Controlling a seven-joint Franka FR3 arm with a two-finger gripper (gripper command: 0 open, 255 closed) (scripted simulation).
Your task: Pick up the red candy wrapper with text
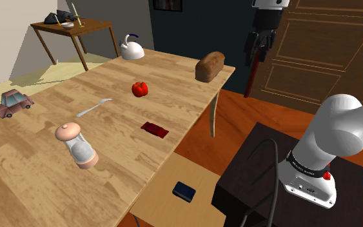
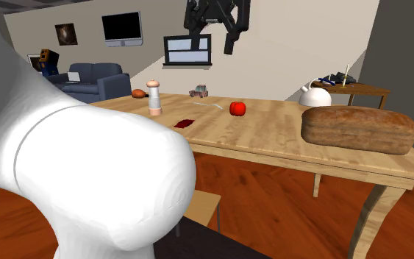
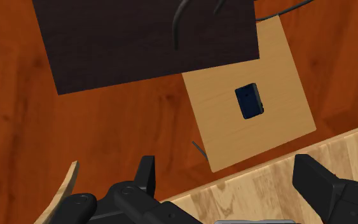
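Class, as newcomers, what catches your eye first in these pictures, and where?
A huge white arm looms in the second exterior view's foreground. On the wooden table, a brown loaf sits at a far corner and the red wrapper lies flat near its edge. The open end effector hangs high beyond the loaf.

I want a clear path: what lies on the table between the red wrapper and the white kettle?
Only a red fruit, about midway between them, as the shoulder view shows.

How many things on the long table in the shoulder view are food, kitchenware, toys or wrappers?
Food: 2 (bread loaf, red tomato)
Kitchenware: 3 (white kettle, fork, pink grinder)
Toys: 1 (toy car)
Wrappers: 1 (red candy wrapper)
Total: 7
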